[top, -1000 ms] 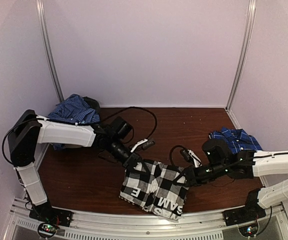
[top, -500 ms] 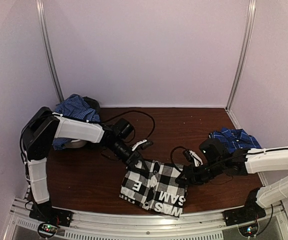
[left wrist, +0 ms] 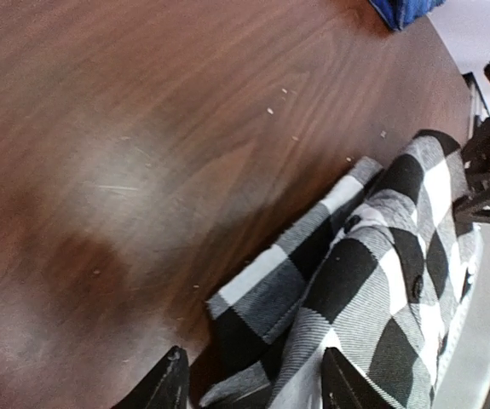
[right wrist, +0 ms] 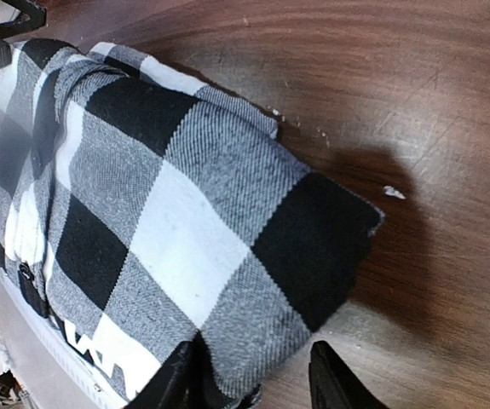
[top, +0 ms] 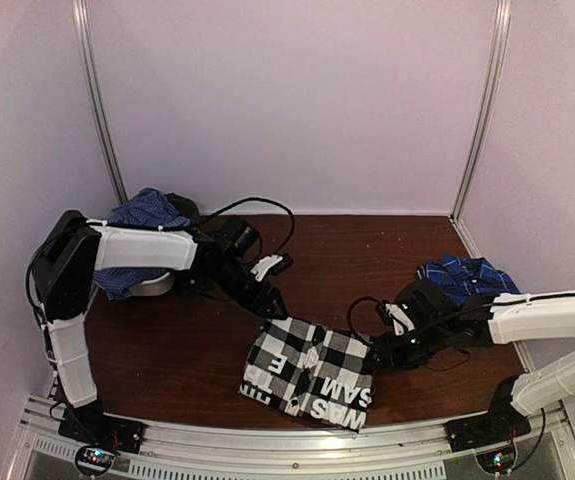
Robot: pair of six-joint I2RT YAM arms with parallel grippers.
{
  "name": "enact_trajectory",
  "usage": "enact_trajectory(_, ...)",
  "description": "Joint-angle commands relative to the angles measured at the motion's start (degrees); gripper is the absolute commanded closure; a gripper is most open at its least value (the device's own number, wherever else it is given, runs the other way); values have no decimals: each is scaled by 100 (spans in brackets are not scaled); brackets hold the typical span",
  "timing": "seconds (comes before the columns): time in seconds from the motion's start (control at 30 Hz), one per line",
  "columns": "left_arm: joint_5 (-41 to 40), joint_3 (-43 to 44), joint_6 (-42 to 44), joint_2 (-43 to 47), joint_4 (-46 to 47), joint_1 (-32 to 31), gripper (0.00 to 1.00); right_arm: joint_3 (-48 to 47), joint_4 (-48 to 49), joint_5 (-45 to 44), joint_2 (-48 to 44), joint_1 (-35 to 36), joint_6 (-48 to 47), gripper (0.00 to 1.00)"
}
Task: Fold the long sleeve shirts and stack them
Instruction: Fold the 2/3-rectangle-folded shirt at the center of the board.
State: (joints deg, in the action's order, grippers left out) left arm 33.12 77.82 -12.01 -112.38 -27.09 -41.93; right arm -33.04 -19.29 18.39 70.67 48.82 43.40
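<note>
The black-and-white check long sleeve shirt (top: 312,370) lies folded near the table's front edge, with lettering on its near side. My left gripper (top: 270,303) stands open at its far left corner. In the left wrist view that corner (left wrist: 270,298) lies loose between the spread fingers of the left gripper (left wrist: 253,388). My right gripper (top: 372,348) is open at the shirt's right edge. The right wrist view shows the folded edge (right wrist: 296,256) partly between the fingers of the right gripper (right wrist: 253,383), unpinched. A blue plaid shirt (top: 467,278) lies at the right behind the right arm.
More crumpled blue plaid cloth (top: 147,215) sits in the back left corner over a white rounded object (top: 152,287), with a black cloth piece (top: 182,205) beside it. Black cables (top: 267,215) loop over the brown table (top: 347,250). A metal rail (top: 267,455) runs along the front.
Both grippers have opened and let go of the check shirt. The left gripper has pulled back up and to the left; the shirt has settled flat.
</note>
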Motion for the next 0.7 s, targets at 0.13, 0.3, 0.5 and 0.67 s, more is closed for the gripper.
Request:
enact_trajectory(0.13,-1668,-819,-535,1708,804,-50,43,-512,-805,-882,-843,251,-233,46)
enact_trajectory(0.3,-1138,-1432,-897,2292,1581,-562,43,-735,-411,-924,-864,678,-220,46)
enact_trajectory(0.5,-1162,-2272,-1501,2273,2576,-1188,44,-634,313,-704,-292,940,-155,48)
enact_trajectory(0.67,-1240,-3196,-1929,2179,3509,-1281,46,-153,1059,-463,-4,945,-37,48)
